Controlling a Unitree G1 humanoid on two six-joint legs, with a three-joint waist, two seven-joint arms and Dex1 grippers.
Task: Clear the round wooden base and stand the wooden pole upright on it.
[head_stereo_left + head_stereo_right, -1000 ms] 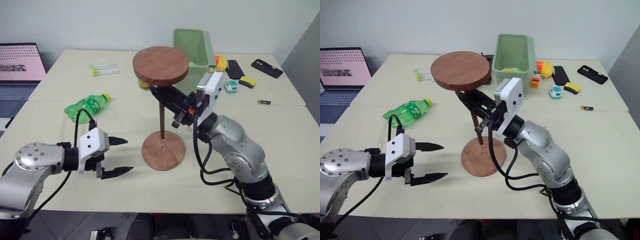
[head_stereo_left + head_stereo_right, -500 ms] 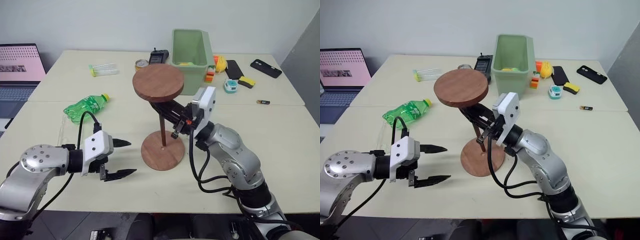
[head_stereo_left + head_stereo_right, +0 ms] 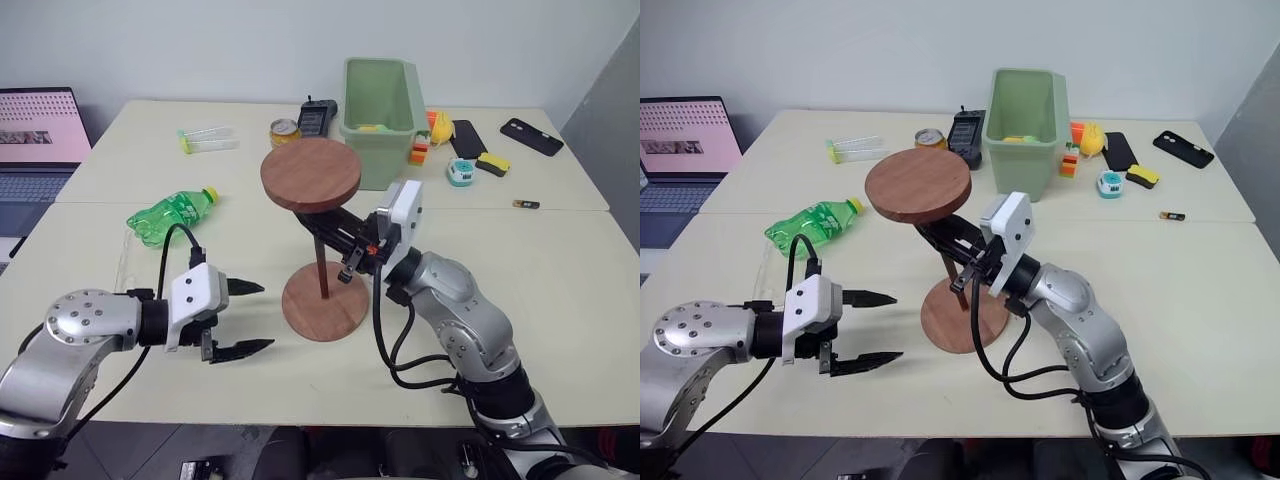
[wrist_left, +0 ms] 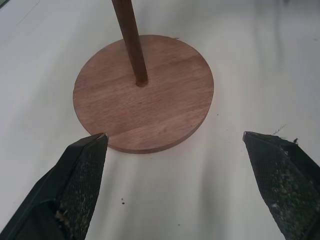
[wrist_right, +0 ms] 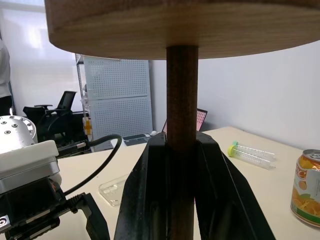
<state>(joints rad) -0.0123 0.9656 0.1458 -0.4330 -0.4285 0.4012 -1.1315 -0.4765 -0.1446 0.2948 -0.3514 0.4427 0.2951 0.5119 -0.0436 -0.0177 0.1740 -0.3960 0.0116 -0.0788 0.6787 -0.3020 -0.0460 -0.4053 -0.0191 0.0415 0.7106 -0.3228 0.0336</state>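
- Step in hand: seating the pole [image 3: 322,262] on the base [image 3: 325,308]; base top is bare, so the clearing part looks done
- Pole stands near upright at frame centre, fixed disc end up, lower tip at the base's centre hole; left wrist view shows the tip meeting the hole, depth of seating cannot be told
- Right claw [image 3: 333,224] clenched on the pole shaft just under the top disc; right wrist view shows both fingers [image 5: 212,185] pressed on the rod
- Left claw [image 3: 245,318] released, jaws wide, hovering over the tabletop [image 3: 560,290] lower left of the base, apart from it
- Next move, as judged: check the pole is plumb and seated, then loosen the right claw slowly; the top-heavy disc could tip it
- Writing: bottle [image 3: 170,214] and can [image 3: 284,129] labels too small to read; no legible text
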